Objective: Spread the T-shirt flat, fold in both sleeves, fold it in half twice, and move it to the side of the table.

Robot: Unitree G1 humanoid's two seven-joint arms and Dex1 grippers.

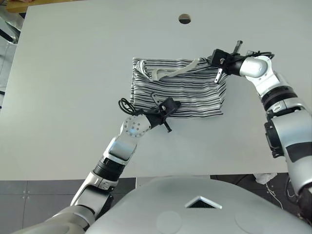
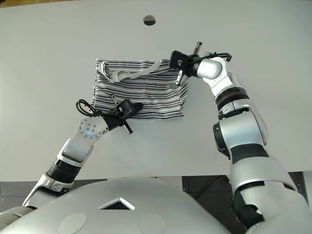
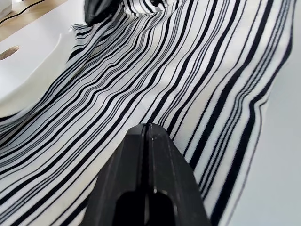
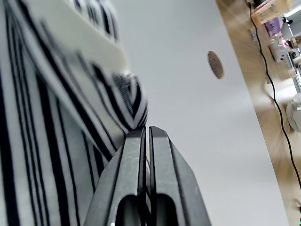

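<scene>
Beyond, round hole [image 1: 185, 18], white table [image 1: 73, 97], folded T-shirt [image 1: 180, 90]

Left end effector [image 3: 147, 127] is holding fingers [image 3: 127, 165] pressed together; right end effector [image 4: 146, 129], likewise pinched, is sitting ahead and rightward of it.

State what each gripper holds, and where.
Right gripper pinches the far right corner of the black-and-white striped fabric T-shirt. Left gripper, shut at its near edge: hold cannot be told.

hole [image 1: 185, 19]: round, dark, far centre | cable [image 4: 273, 96]: black, over wood surface [image 4: 254, 122] | tiles [image 1: 29, 195]: grey, floor
</scene>
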